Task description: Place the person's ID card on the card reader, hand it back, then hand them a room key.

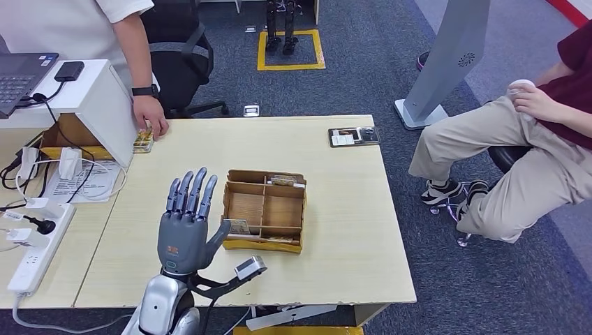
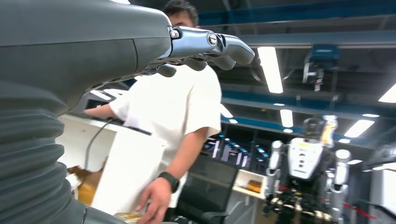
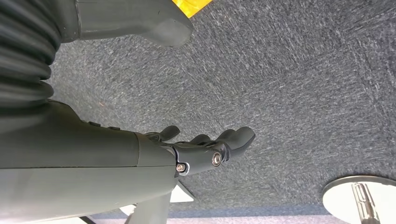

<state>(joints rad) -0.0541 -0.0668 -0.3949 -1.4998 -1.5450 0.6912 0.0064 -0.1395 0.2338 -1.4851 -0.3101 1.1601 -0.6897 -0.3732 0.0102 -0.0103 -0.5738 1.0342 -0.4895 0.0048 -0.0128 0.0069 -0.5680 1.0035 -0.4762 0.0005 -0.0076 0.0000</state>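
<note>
Left hand: left hand (image 1: 187, 225) raised above the near-left part of the table (image 1: 195, 150), palm side away from the head camera, fingers (image 1: 190, 192) extended and apart, thumb out toward the box; it holds nothing.
Left wrist view: same hand's fingers (image 2: 211, 45) slightly curled at the tips with nothing between them; beyond them a person in a white shirt (image 2: 177, 105) with a black wristwatch (image 2: 169, 181), and another robot (image 2: 306, 163) standing in the background.
Right hand: right hand (image 3: 205, 151) hangs over the blue-grey carpet (image 3: 299, 84), fingers loosely bent, not gripping anything.
Person's hand: person's hand (image 1: 150, 115) rests at the far-left table edge, touching a small card-like stack (image 1: 143, 140); whether this is the ID card cannot be told.
Card reader: a dark flat device (image 1: 354, 136) at the far-right table edge; identity not certain.
Box: partitioned cardboard box (image 1: 265, 209) at table centre, just right of the left hand, cards in some compartments.
Seated person: seated person (image 1: 530, 139) right of the table, in the head view.
</note>
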